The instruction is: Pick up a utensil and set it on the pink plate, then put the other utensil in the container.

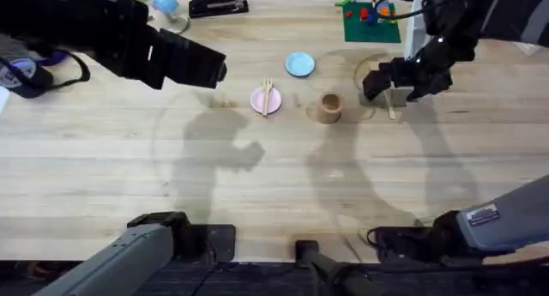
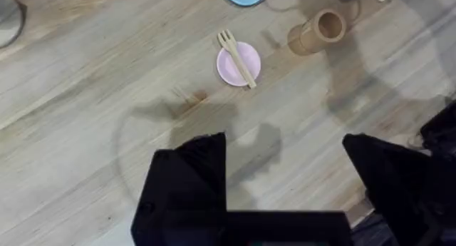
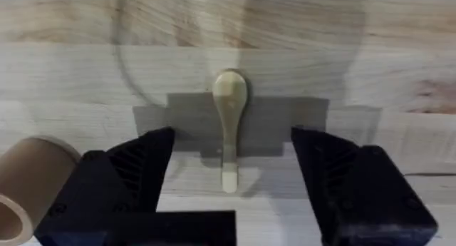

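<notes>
The wooden fork (image 1: 268, 97) lies across the small pink plate (image 1: 260, 100) at mid-table; the left wrist view shows the fork (image 2: 237, 58) with its tines past the plate (image 2: 235, 68) rim. The tan container (image 1: 329, 107) stands upright right of the plate, also seen from the left wrist (image 2: 318, 32). The wooden spoon (image 3: 229, 125) lies flat on the table, between the open fingers of my right gripper (image 3: 231, 182), which hovers over it (image 1: 391, 94). My left gripper (image 2: 285, 182) is open and empty, raised high at the left (image 1: 184, 60).
A light blue plate (image 1: 299, 64) sits behind the pink one. A green board with bricks (image 1: 371, 21) and a black stapler (image 1: 218, 4) lie at the far edge. The container (image 3: 28, 182) stands close beside the right gripper.
</notes>
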You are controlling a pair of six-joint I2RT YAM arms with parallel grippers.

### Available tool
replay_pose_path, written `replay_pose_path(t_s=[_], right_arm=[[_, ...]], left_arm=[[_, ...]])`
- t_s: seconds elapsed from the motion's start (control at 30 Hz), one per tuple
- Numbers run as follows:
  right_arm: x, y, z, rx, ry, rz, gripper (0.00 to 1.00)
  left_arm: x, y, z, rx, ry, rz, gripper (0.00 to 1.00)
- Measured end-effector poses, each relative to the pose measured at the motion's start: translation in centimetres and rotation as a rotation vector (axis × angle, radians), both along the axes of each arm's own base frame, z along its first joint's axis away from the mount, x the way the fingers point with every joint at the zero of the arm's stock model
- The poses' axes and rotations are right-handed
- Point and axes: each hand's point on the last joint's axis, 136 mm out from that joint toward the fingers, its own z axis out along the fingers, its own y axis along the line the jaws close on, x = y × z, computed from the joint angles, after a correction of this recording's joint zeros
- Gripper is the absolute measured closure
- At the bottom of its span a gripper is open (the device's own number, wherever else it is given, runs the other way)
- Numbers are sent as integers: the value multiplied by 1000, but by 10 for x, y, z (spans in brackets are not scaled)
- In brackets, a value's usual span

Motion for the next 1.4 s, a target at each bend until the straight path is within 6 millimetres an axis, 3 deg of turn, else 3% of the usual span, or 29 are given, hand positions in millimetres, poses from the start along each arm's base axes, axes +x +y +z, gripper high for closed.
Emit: replay_pose_path(t_s=[0.3,0.5,0.6,0.63,0.67,0.87,1.2,1.4], right_arm=[[0,-1,-1,-8,3,0,30],[2,-4,-1,-18,-2,-7,426],[3,-3,-1,-16,-6,-7,825],[3,-3,-1,-16,-7,-10,930],[4,-3,-1,-16,-11,-10,957],[2,-3,0,-18,-1,4,973],[-29,-3,2,-17,114,17,973],[-35,-3,34,-16,55,18,973]], left_arm=[[0,0,0,0,0,0,8],[0,0,0,0,0,0,8],[0,0,0,0,0,0,8],[0,0,0,0,0,0,8],[0,0,0,0,0,0,8],[0,0,0,0,1,0,8],[-4,0,-2,-2,19,0,8],[-4,0,-2,-2,19,0,8]])
